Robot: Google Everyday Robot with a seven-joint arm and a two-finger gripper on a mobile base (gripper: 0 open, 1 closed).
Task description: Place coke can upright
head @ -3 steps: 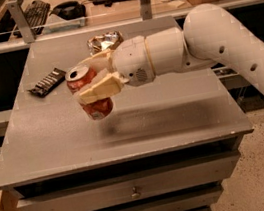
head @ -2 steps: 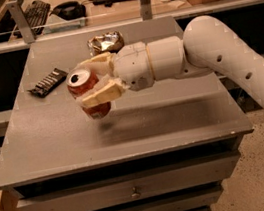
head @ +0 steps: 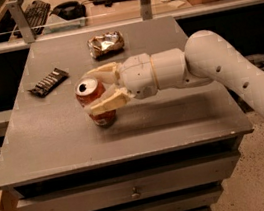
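Observation:
The coke can is red with a silver top and stands nearly upright, tilted slightly left, its bottom at or just above the grey cabinet top. My gripper reaches in from the right on a white arm and is opening around the can, one cream finger behind it and one across its front.
A crumpled silver-and-orange wrapper lies at the back centre of the cabinet top. A flat dark candy bar lies at the back left. Behind the cabinet is a desk with a keyboard and other items. Drawers are below.
The gripper has lowered the can toward the cabinet top and turned it more upright, shifting slightly right.

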